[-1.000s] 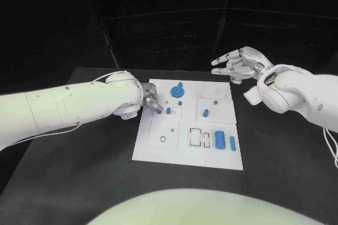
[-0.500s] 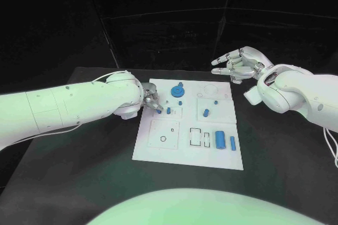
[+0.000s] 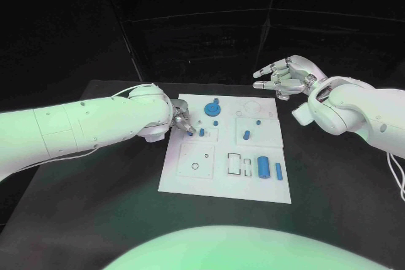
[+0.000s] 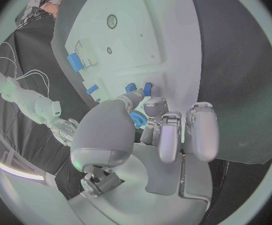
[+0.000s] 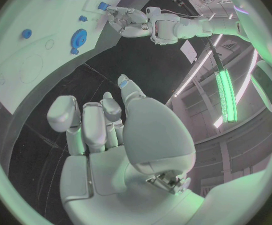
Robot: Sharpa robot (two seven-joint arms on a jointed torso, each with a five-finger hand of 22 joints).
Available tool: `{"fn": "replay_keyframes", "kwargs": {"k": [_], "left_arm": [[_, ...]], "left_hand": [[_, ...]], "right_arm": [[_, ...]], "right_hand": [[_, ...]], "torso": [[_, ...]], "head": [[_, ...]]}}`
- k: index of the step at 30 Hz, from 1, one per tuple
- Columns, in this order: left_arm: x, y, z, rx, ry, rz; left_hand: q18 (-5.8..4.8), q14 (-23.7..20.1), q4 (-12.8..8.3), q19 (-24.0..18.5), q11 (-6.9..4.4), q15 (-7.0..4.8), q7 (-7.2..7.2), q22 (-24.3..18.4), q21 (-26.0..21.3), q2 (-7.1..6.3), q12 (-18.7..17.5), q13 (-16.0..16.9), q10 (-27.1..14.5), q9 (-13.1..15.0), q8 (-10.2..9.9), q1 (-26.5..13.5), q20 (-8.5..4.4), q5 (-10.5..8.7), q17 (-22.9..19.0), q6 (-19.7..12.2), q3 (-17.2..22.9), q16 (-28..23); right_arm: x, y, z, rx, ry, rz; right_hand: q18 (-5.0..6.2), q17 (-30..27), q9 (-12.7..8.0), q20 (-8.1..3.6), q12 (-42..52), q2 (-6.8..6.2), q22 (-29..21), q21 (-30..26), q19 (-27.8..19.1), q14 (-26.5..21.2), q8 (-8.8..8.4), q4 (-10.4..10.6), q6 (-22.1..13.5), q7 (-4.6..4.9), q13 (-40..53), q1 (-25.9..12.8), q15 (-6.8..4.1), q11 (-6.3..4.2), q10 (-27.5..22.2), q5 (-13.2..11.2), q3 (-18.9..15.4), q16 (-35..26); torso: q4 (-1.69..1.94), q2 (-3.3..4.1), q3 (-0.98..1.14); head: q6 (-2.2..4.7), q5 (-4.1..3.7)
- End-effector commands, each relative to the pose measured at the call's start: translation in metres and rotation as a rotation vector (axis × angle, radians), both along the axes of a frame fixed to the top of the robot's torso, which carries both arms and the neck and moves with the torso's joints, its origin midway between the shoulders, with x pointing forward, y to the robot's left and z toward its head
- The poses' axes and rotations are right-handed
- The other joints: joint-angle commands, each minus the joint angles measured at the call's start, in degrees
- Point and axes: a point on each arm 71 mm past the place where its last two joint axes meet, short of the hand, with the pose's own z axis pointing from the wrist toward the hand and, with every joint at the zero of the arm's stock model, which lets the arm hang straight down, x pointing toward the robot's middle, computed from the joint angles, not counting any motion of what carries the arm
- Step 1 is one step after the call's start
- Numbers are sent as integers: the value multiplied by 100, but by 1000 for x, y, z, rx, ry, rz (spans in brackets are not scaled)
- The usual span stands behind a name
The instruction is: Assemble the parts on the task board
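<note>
Hands (image 3: 182, 121) and parts (image 3: 264, 166) unmoved.

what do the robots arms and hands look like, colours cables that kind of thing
Both arms have smooth, rounded white shells with small dark screw holes. Thin white cables loop along the left arm near its wrist and hang by the right arm. The left hand and right hand have silver metal joints and pale, segmented fingers.

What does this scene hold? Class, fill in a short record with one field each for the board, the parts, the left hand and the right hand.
board: white task board on the black table
parts: small blue pieces on the board, among them a round blue part near its far edge
left hand: left hand low at the board's left edge, fingertips at a small blue peg; grip unclear
right hand: right hand raised beyond the far right corner, fingers apart, holding nothing
</note>
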Motion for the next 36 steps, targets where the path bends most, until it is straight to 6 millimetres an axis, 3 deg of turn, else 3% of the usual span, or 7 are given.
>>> {"fn": "replay_keyframes", "kwargs": {"k": [1,16,36], "left_arm": [[-2,-1,-5,34,40,-17],[5,-2,-6,40,34,-2],[8,2,-6,39,18,27]], "left_hand": [[-54,595,-94,149,-39,-37,-41,146,-2,-5,16,3,14,7,51,-81,-47,-17,1510,40,108,18],[-63,595,94,165,-62,-60,-67,184,18,-23,37,12,25,48,118,-283,-73,-26,1510,76,-95,18],[-75,595,844,186,-50,-54,-61,248,41,-364,94,24,-1,44,140,-891,-72,-46,1510,116,-1578,18]], "right_arm": [[0,1,1,7,-3,11],[0,2,1,7,-4,12],[0,1,2,7,-5,9]], "right_hand": [[37,-6,0,-17,-9,47,-7,-27,-37,78,20,-2,-25,-3,3,-25,-35,-20,-11,-3,-33,-33],[37,-6,0,-17,-9,47,-7,-27,-37,78,20,-2,-25,-3,3,-25,-35,-20,-11,-3,-33,-33],[38,-23,-1,-20,-34,53,-22,-43,-35,79,31,4,-29,-5,-25,-33,-37,-21,-29,-6,-54,-58]], "torso": [[1,1,3],[2,-1,0],[6,-4,-7]], "head": [[-12,-3],[-25,-11],[-18,-19]]}}
